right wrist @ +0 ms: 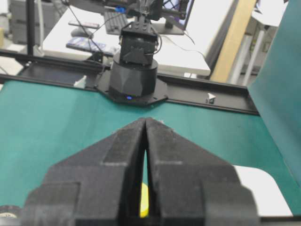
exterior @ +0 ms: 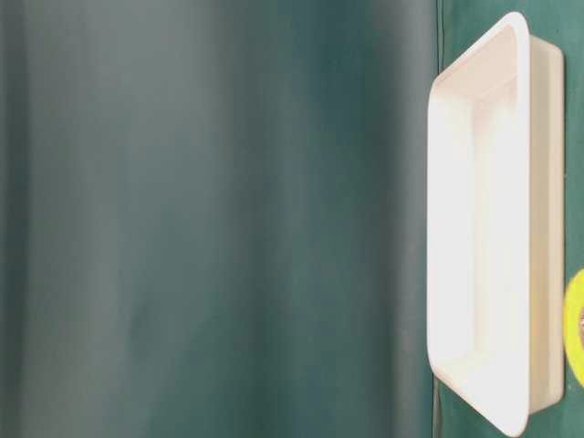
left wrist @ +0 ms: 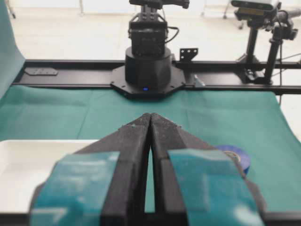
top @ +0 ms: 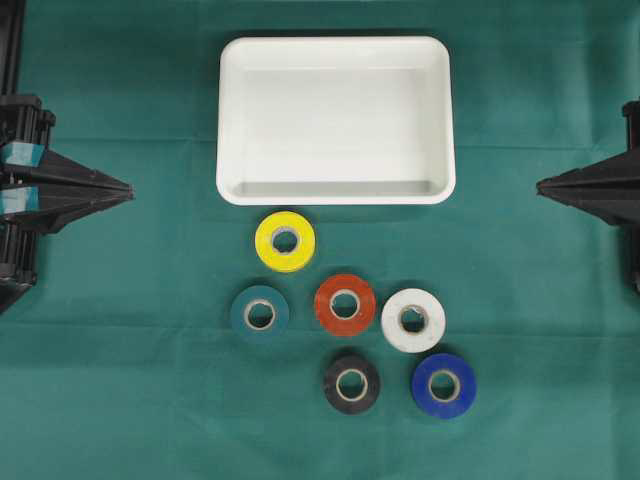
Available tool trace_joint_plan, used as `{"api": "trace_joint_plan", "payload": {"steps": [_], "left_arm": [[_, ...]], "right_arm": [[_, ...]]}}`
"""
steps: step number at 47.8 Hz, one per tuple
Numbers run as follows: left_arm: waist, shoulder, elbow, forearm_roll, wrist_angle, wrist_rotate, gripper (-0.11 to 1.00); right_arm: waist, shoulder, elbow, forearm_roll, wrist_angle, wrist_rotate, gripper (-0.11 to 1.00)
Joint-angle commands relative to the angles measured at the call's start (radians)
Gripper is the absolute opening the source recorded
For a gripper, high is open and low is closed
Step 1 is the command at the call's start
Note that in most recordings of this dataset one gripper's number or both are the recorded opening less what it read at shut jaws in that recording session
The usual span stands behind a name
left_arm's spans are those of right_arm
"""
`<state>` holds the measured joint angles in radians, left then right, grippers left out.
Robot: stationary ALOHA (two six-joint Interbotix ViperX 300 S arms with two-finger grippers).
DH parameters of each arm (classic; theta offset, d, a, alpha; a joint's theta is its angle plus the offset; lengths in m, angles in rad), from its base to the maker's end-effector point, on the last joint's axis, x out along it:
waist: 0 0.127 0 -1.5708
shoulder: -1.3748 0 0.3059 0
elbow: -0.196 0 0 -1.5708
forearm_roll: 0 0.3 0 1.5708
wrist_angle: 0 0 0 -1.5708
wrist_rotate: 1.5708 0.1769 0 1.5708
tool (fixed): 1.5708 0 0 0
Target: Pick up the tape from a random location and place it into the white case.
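Nothing placed yet: white case (top: 232,120) is seen empty, set near the far edge of the green-cloth table (top: 120,400), centred. Six tape rolls are laid flat on the cloth between the case and the near edge: yellow tape (top: 285,241) just beside the case rim, then teal tape (top: 259,314), red tape (top: 345,304), white tape (top: 413,320), black tape (top: 351,384), blue tape (top: 443,385).

Left gripper (top: 128,190) and right gripper (top: 541,184) are parked at the side edges, jaws closed together, nothing held.

Case: smooth glossy plastic, rounded corners, raised rim. Rolls: short rings with cardboard-coloured cores. Cloth is matte, creased.
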<state>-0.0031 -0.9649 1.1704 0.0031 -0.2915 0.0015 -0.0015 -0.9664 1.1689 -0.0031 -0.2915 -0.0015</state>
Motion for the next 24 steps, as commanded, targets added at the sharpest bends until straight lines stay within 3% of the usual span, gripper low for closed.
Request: {"api": "trace_joint_plan", "payload": {"steps": [1,24], "left_arm": [[-0.002,0.011,-0.028,-0.002,0.029,0.003,0.01],[-0.002,0.012,-0.035,-0.002,0.066,0.005,0.01]], "right_arm": [[-0.003,0.012,-0.017,0.003,-0.005,0.000,0.00],[-0.003,0.017,-0.057,0.000,0.129,0.005,0.00]]}}
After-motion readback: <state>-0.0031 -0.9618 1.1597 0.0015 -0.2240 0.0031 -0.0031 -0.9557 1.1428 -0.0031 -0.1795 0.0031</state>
